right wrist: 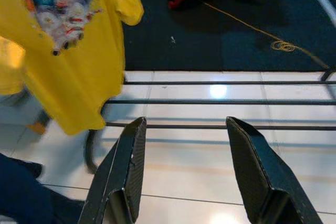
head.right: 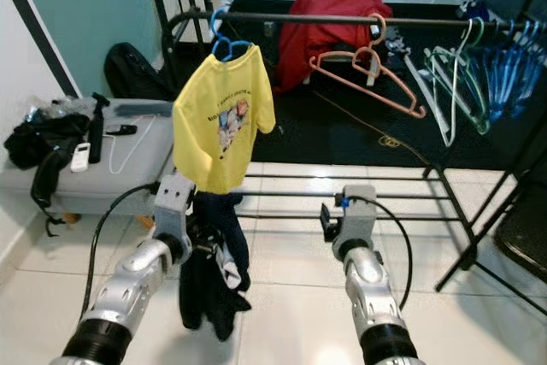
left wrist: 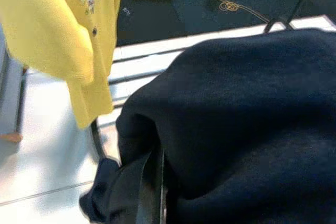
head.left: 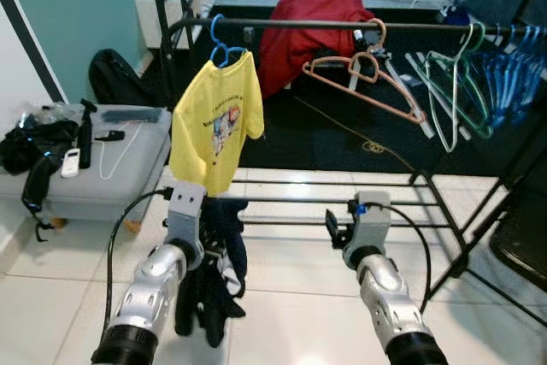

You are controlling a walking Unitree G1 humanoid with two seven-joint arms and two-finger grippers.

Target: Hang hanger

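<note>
The left gripper clamps a dark navy garment low before the clothes rack. The right gripper hovers empty, fingers spread wide. A yellow T-shirt hangs from a blue hanger on the rail.

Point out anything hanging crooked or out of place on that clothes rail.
The salmon-pink hanger hangs tilted on the rail, one arm dipping low toward the green hangers. A red garment is draped behind the rail rather than on a hanger.
</note>
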